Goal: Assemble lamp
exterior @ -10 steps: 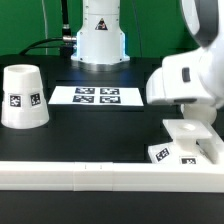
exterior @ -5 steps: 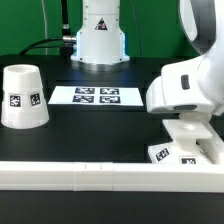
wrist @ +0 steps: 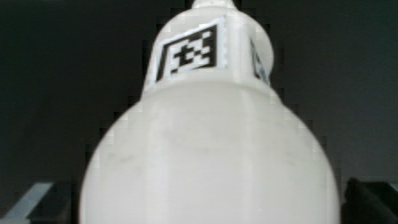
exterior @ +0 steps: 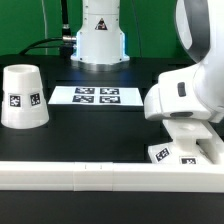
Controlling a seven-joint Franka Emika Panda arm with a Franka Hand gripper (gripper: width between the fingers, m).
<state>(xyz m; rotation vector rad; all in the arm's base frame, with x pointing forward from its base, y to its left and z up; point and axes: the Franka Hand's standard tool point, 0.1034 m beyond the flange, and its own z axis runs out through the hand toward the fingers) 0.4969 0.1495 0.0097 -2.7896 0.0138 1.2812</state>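
The fingers [wrist: 47, 203] showed only as grey slivers either side of the bulb [wrist: 210, 140], which filled the wrist view, so whether they pinched it I could not tell. In the exterior view, left to right, the shade [exterior: 22, 97] stood wide end down on the black surface [exterior: 60, 135], the marker board [exterior: 97, 96] lay in the middle, and the base [exterior: 172, 153] sat beneath the arm [exterior: 185, 95]. This looked like the bulb-to-base step; the next move would call for lowering the neck [wrist: 205, 50] squarely onto the base, then twisting it home.
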